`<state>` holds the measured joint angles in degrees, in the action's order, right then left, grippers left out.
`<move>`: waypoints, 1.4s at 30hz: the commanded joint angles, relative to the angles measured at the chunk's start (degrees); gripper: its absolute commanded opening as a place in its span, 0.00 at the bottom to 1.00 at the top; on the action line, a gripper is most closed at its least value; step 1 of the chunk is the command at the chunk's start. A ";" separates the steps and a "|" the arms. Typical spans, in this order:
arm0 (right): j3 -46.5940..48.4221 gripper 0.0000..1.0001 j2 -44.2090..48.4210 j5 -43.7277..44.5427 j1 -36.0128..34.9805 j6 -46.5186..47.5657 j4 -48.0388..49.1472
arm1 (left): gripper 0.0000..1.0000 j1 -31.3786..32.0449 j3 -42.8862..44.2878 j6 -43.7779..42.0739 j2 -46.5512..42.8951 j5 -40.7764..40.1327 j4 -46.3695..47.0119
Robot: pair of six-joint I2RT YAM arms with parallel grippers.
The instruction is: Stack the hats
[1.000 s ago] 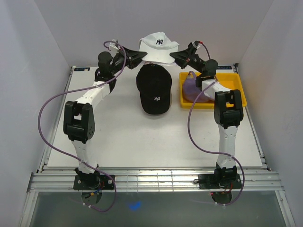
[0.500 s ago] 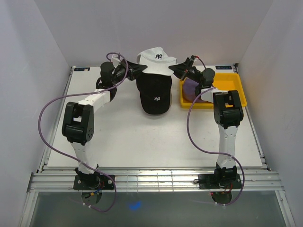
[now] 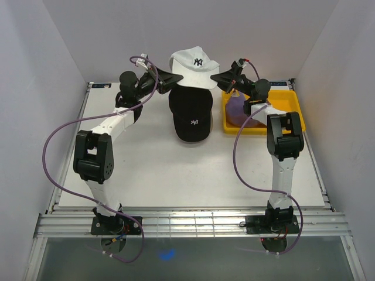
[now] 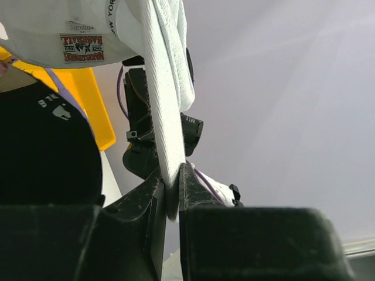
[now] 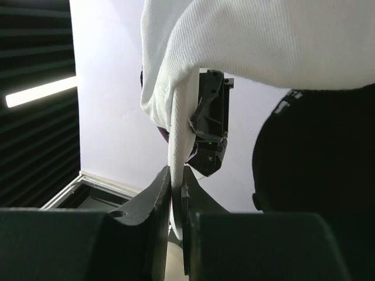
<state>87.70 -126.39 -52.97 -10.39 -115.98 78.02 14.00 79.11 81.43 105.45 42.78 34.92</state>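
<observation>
White fabric is being pinched from both sides: the left gripper [image 3: 170, 78] is clamping one edge of the white cap [image 3: 195, 61] and the right gripper [image 3: 218, 76] is clamping the opposite edge. They are holding it in the air above the black cap [image 3: 191, 120], which is lying on the bench [image 3: 152, 170]. The purple cap [image 3: 237, 109] is sitting in the yellow tray [image 3: 288, 106] nearby.

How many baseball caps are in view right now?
3: a white fabric baseball cap held aloft, a black fabric cap lying on the table, and a purple cap in the flat yellow tray. Others may be hidden.
</observation>
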 commanded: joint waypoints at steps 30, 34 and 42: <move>-11.66 0.14 7.29 -2.31 -2.00 -5.66 24.45 | 0.11 5.25 -11.87 -7.51 -10.26 17.15 7.53; -15.89 0.15 7.91 -2.49 -2.00 -5.39 26.92 | 0.11 5.34 -15.21 -9.18 -10.97 17.86 7.53; -25.03 0.15 9.58 -3.02 -1.91 -2.76 30.00 | 0.10 5.42 -22.24 -11.11 -12.37 18.12 7.53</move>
<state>64.49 -119.63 -57.54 -10.26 -116.09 78.06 15.99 58.59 73.63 97.51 53.69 40.38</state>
